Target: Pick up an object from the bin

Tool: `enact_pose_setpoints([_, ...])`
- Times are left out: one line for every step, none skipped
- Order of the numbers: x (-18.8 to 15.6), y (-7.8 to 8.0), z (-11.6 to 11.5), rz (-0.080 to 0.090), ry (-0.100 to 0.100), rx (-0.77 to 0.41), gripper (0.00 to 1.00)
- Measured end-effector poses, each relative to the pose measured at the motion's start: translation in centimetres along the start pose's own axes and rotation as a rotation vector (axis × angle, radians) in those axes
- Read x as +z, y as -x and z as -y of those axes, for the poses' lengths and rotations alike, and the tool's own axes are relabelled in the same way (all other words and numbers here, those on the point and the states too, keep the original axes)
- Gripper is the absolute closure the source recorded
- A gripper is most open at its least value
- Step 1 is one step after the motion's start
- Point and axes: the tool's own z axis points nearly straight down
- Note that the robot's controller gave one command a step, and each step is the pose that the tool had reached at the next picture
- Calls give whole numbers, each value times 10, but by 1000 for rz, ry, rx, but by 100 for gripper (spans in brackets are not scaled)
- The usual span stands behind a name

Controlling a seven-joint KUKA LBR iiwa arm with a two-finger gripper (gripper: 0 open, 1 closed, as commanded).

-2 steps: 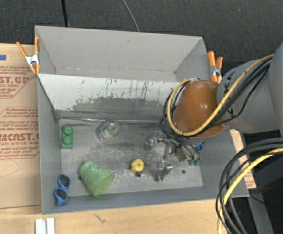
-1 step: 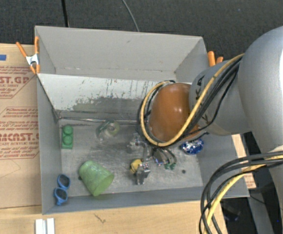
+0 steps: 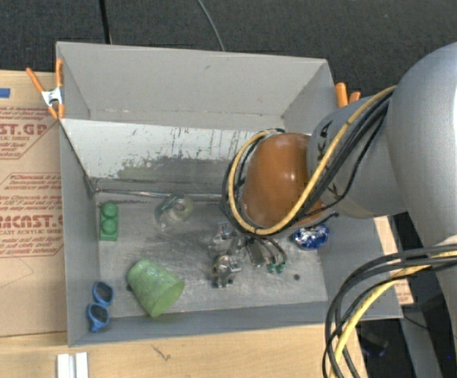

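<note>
My gripper (image 3: 243, 257) is low over the bin floor, right of the middle, under the arm's wrist. To its left, near the back wall, rests a small clear plastic thing (image 3: 173, 209). A small blue and white thing (image 3: 311, 236) sits close to the gripper's right, partly hidden by the arm. Further left, near the front wall, a light green cup (image 3: 155, 287) lies on its side. I see nothing held in the gripper.
A green two-stud block (image 3: 108, 220) lies by the left wall. A blue looped thing (image 3: 98, 305) sits in the front left corner. The arm covers the bin's right side.
</note>
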Motion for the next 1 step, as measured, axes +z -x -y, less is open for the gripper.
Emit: enact_pose_setpoints([-229, -5, -11, 3, -2, -154, 100])
